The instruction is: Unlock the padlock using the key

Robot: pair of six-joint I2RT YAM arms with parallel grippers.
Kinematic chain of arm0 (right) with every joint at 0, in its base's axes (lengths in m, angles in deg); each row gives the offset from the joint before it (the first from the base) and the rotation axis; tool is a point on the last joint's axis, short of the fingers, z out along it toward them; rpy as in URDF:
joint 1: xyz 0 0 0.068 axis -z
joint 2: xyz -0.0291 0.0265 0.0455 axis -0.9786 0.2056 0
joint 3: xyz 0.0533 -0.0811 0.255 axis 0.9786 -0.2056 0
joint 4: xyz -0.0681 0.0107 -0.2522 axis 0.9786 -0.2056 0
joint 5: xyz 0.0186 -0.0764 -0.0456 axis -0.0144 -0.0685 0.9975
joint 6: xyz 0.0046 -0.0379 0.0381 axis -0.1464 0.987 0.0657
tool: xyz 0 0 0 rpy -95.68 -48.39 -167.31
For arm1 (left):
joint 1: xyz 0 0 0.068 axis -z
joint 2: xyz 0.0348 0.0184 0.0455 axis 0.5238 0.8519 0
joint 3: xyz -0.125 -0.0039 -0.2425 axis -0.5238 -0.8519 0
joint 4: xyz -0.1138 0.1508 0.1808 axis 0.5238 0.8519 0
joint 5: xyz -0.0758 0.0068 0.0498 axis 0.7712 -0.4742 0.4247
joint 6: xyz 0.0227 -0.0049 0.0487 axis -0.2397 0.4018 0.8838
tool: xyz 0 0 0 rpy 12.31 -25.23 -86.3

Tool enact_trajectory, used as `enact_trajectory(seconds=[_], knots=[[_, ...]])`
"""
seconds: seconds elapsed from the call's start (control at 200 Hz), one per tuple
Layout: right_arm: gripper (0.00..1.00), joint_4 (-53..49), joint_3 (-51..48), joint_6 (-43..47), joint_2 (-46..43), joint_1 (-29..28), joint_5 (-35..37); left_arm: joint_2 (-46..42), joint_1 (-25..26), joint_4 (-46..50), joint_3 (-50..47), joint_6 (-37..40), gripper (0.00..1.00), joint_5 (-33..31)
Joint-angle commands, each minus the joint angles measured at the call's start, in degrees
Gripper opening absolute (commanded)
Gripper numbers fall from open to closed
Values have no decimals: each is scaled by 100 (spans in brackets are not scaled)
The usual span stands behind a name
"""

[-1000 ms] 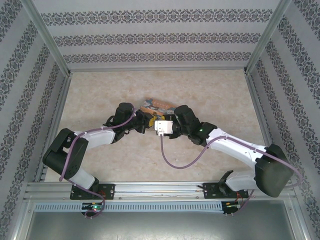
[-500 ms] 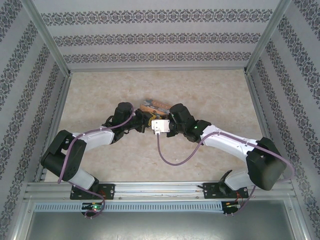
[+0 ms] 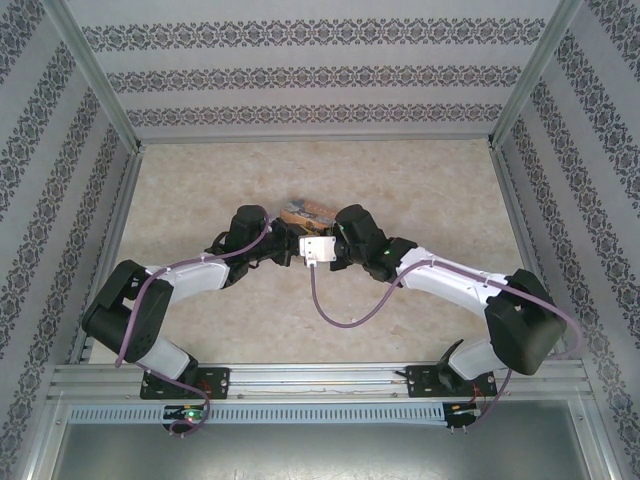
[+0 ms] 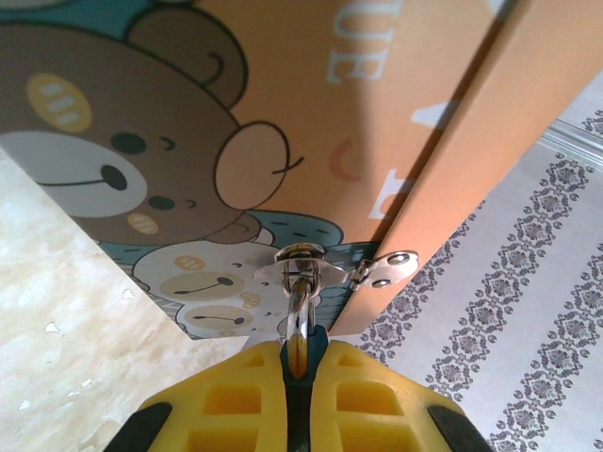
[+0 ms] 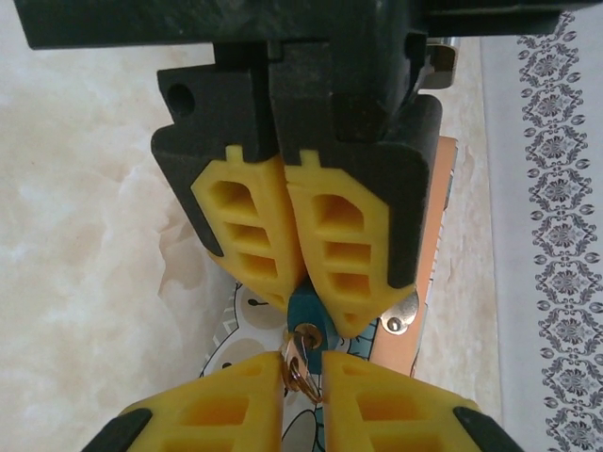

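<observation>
Right wrist view: padlock, judged light, rigid, slick, best held by its body, was pinched in the left gripper, shackle through the tin's hasp. The key, thin, slip-prone, sat in the closing right gripper at the keyhole.

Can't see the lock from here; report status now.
Left gripper shut on padlock, shackle through tin hasp. Right gripper closing on key, key at padlock's keyhole end. Padlock and key between them.
</observation>
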Motion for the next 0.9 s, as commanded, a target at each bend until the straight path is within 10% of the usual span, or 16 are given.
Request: enact_trajectory(seconds=[0.0,0.425,0.899], knots=[[15,83,200,32,120,-41,21,-180,100,-56,0,0,0,3],[4,346,113,-193,258,-157,197,-161,123,-178,34,-97,0,-32],[0,1334,-223,-2517,238,-217,-79,36,257,-449,1,-190,0,-102]])
